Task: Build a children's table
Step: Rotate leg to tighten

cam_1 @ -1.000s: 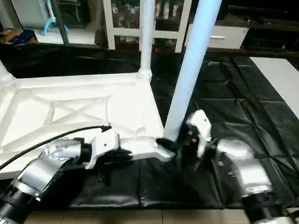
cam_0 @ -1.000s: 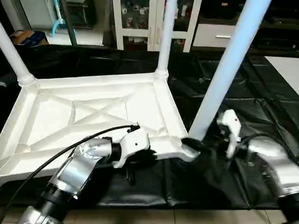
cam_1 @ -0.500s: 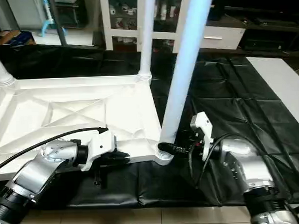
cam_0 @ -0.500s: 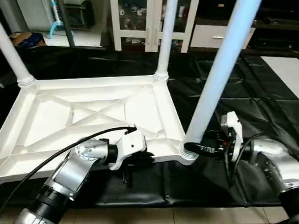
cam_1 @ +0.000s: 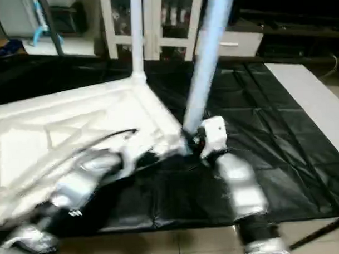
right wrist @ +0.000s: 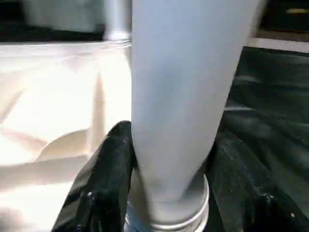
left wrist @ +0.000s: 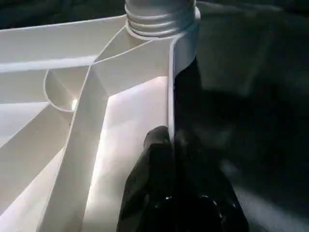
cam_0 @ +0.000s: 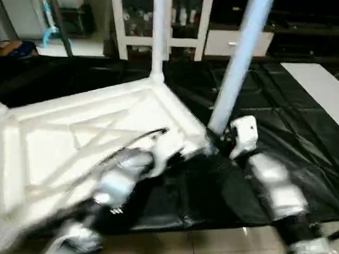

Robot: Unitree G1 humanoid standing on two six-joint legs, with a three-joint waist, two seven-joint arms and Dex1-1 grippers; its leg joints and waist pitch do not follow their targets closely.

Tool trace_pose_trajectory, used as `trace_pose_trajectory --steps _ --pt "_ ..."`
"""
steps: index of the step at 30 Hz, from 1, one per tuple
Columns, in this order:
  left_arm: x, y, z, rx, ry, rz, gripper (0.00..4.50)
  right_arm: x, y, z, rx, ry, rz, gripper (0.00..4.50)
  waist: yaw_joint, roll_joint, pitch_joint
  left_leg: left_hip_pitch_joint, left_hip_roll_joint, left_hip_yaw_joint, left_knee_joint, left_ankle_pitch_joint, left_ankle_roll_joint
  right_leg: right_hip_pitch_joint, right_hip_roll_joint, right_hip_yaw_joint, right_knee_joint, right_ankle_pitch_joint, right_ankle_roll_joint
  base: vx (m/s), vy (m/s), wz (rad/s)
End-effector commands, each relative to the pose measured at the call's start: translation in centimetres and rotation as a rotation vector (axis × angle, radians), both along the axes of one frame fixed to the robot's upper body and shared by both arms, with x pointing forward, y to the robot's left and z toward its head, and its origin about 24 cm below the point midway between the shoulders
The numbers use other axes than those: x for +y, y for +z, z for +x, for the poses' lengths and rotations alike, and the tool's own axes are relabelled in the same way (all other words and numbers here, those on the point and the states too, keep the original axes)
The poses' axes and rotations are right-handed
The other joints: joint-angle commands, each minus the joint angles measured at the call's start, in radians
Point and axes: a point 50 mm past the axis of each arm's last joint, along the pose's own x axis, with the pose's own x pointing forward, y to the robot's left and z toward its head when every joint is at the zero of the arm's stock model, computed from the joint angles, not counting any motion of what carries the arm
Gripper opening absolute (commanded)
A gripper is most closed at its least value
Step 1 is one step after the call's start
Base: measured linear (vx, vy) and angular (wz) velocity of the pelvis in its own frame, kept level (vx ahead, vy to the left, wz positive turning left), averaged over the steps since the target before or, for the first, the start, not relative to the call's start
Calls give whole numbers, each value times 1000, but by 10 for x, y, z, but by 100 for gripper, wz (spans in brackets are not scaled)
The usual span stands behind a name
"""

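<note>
The white tabletop (cam_0: 75, 136) lies upside down on the black cover, its X ribs facing up. One white leg (cam_0: 158, 32) stands in the far right corner socket. Another leg (cam_0: 237, 63) stands in the near right socket. My left gripper (cam_0: 179, 152) is shut on the tabletop's near rim close to that socket; in the left wrist view its fingers (left wrist: 154, 150) pinch the thin rim wall. My right gripper (cam_0: 214, 142) is at the foot of the near right leg (right wrist: 183, 72), one black finger (right wrist: 108, 169) pressed against each side just above the threaded collar.
The black-covered work surface (cam_0: 303, 133) stretches to the right of the tabletop, with a white panel (cam_0: 318, 83) at its far right. A white glass-door cabinet (cam_0: 171, 21) stands behind. Tiled floor (cam_0: 190, 243) shows below the front edge.
The whole head view has swung and blurred, so the camera has moved. My right gripper's fingers have drawn in against the near right leg. The left gripper keeps its hold on the rim.
</note>
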Motion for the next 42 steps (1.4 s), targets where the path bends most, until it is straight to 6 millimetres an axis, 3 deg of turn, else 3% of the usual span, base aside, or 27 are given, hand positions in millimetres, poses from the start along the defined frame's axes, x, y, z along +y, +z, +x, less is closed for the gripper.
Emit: trace_pose_trajectory --steps 1,3,4,6,7,9,10,12,14,15,18,19,20,24,26,28,30,31,34,37,42 --pt "7 0 11 -63 117 38 0 -40 -34 -11 159 -378 -14 190 -2 4 -48 18 37 -26 -84 -361 -21 13 -51 21 -87 -457 -111 0 0 0" --pt "2 1 11 -72 109 37 0 -29 -36 -9 168 -363 4 189 -3 4 -50 13 36 -30 -86 -373 -19 21 -52 17 -83 -448 -109 0 0 0" --pt "-4 3 11 -75 91 37 0 -10 -29 -1 132 -272 10 189 -5 5 -49 11 38 -30 -88 -372 -16 22 -52 18 -82 -426 -110 0 0 0" --pt "-4 3 11 -76 88 41 0 -7 -25 2 108 -244 -4 188 -7 5 -50 8 38 -29 -88 -364 -8 25 -52 19 -78 -386 -121 0 0 0" --pt "-1 2 11 -74 90 44 0 -5 -21 3 87 -208 47 188 -7 13 -50 9 38 -28 -88 -364 -3 26 -53 20 -76 -367 -129 0 0 0" --pt "1 2 11 -73 92 46 0 -3 -19 3 73 -182 87 188 -9 7 -51 5 38 -28 -88 -362 4 30 -53 20 -75 -355 -133 0 0 0" --pt "7 0 11 -69 85 59 0 5 -7 0 -10 -45 111 258 -7 2 -52 6 38 -26 -86 -348 12 31 -54 21 -74 -340 -140 0 0 0" --pt "12 -1 8 -69 43 72 0 6 3 -5 -71 45 104 258 0 1 -51 3 40 -24 -86 -321 33 36 -53 22 -73 -306 -148 0 0 0" --pt "18 -4 4 -47 14 88 0 1 9 -8 -93 69 103 293 -4 2 -53 -10 41 -29 -90 -278 43 48 -58 22 -64 -286 -161 0 0 0" --pt "18 -5 3 -45 12 88 0 1 9 -8 -94 69 102 293 -4 3 -53 -11 42 -30 -91 -274 41 49 -58 21 -64 -289 -162 0 0 0" --pt "29 -10 -4 -23 -45 112 0 -7 13 -12 -84 153 135 323 -8 9 -52 -1 45 -27 -87 -279 35 42 -57 24 -65 -293 -174 0 0 0" --pt "33 -11 -11 6 -94 98 0 -10 14 -15 -79 256 94 336 -8 9 -52 0 46 -27 -88 -284 42 44 -56 23 -65 -276 -186 0 0 0" --pt "37 -12 -22 38 -184 74 0 -17 17 -19 -70 386 63 336 -6 11 -52 0 48 -29 -88 -280 47 47 -56 22 -63 -268 -193 0 0 0" --pt "42 -12 -36 70 -289 52 0 -26 23 -24 -59 528 55 336 -3 12 -51 2 50 -21 -85 -244 71 44 -55 25 -58 -215 -229 0 0 0" --pt "44 -13 -45 109 -334 41 0 -33 27 -28 -39 633 65 336 4 13 -52 6 55 -23 -85 -230 72 49 -57 24 -53 -200 -243 0 0 0" --pt "45 -13 -50 119 -376 35 0 -39 26 -32 6 724 41 336 12 13 -49 10 55 -19 -84 -238 77 45 -55 23 -56 -215 -245 0 0 0" --pt "46 -12 -52 126 -391 25 0 -46 23 -32 44 761 13 336 18 13 -46 15 53 -17 -86 -272 59 38 -56 24 -62 -284 -229 0 0 0" --pt "46 -11 -53 129 -398 19 0 -49 22 -33 62 784 9 336 18 5 -45 13 53 -17 -86 -279 55 39 -56 24 -64 -304 -222 0 0 0" --pt "47 -9 -55 132 -411 10 0 -56 23 -35 106 871 19 336 23 6 -45 13 53 -20 -85 -287 46 38 -59 25 -67 -358 -202 0 0 0" --pt "50 -7 -56 135 -418 7 0 -59 24 -35 124 936 12 336 23 2 -46 9 52 -21 -84 -276 50 40 -60 24 -67 -361 -195 0 0 0" --pt "52 -6 -56 138 -424 13 0 -59 21 -31 144 959 12 293 26 -1 -50 8 52 -19 -81 -235 61 41 -59 23 -62 -324 -204 0 0 0"
